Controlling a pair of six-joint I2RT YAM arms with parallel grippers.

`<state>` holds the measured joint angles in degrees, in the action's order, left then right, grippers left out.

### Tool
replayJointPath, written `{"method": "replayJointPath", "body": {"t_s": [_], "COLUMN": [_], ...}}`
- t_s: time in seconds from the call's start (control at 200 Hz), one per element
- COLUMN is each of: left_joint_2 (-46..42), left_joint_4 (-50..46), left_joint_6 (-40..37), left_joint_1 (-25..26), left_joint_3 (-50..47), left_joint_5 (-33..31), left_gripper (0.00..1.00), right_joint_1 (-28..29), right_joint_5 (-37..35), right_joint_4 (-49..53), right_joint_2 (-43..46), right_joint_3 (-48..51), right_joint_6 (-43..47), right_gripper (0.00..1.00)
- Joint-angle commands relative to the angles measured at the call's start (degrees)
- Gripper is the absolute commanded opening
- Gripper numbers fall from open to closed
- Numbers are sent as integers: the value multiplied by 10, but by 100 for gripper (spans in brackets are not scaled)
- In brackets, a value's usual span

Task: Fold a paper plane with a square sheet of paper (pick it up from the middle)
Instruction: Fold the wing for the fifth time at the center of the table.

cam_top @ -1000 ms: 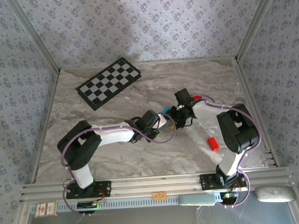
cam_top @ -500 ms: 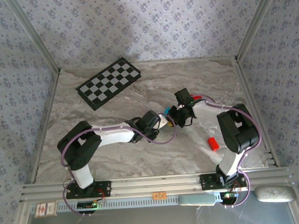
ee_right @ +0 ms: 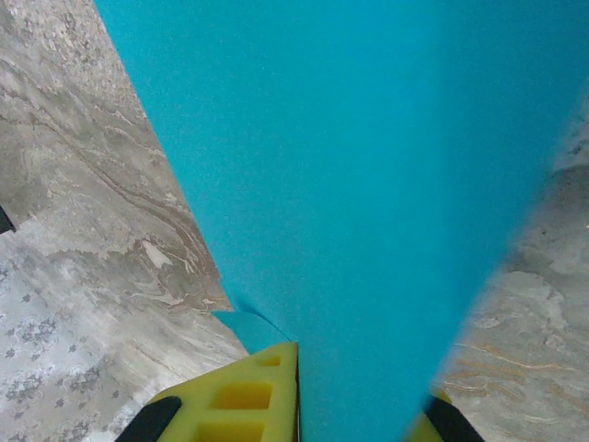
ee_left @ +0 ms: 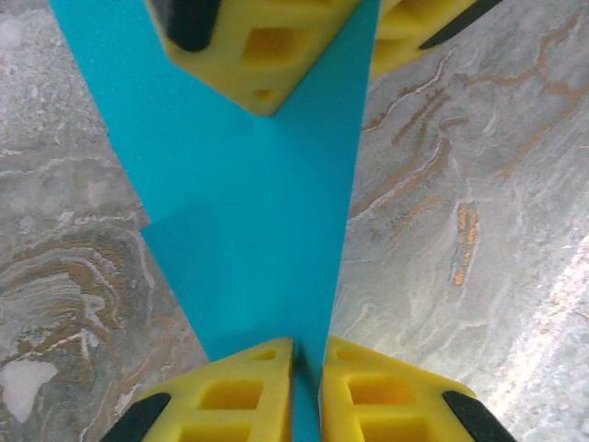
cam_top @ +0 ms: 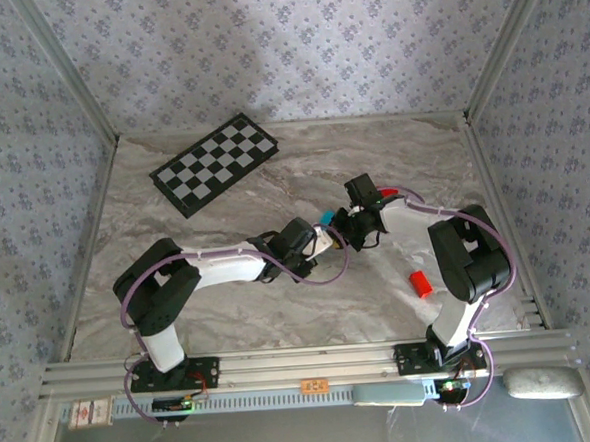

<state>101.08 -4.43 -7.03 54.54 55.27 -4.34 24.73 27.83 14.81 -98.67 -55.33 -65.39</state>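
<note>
The cyan paper [ee_left: 248,212] is folded into a narrow tapering strip and is held off the marble table between both grippers. My left gripper [ee_left: 308,368] is closing on its narrow near end, with the yellow fingers [ee_left: 244,391] to either side of the fold. The right gripper's yellow fingers [ee_left: 248,41] clamp the far end. In the right wrist view the cyan paper [ee_right: 368,184] runs up from my right gripper [ee_right: 359,410], which is shut on it; its right finger is mostly hidden behind the paper. From above, both grippers meet mid-table around a sliver of cyan paper [cam_top: 328,217].
The black-and-white checkered board [cam_top: 216,163] lies at the back left. A small red block [cam_top: 419,284] sits on the table [cam_top: 280,302] beside the right arm's base link. Metal frame rails border the table on every side.
</note>
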Motion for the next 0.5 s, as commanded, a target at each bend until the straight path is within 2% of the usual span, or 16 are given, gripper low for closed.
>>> {"method": "replayJointPath", "body": {"t_s": [0.0, 0.11, 0.225, 0.495], "left_joint_2": [10, 11, 6, -3], "left_joint_4": [-1, -1, -2, -36], "left_joint_6": [6, 13, 24, 65], "left_joint_1": [3, -3, -16, -54], "left_joint_3": [3, 2, 1, 26], "left_joint_5": [23, 42, 73, 185], "left_gripper": [10, 6, 0, 0], "right_joint_1": [-1, -3, -7, -25], "right_joint_5": [6, 8, 6, 5], "right_joint_4": [7, 9, 16, 44], "right_joint_2": [2, 4, 7, 14], "right_joint_3": [-1, -2, -7, -29], "right_joint_6": [-2, 1, 11, 55], "right_gripper": [11, 16, 33, 58]}}
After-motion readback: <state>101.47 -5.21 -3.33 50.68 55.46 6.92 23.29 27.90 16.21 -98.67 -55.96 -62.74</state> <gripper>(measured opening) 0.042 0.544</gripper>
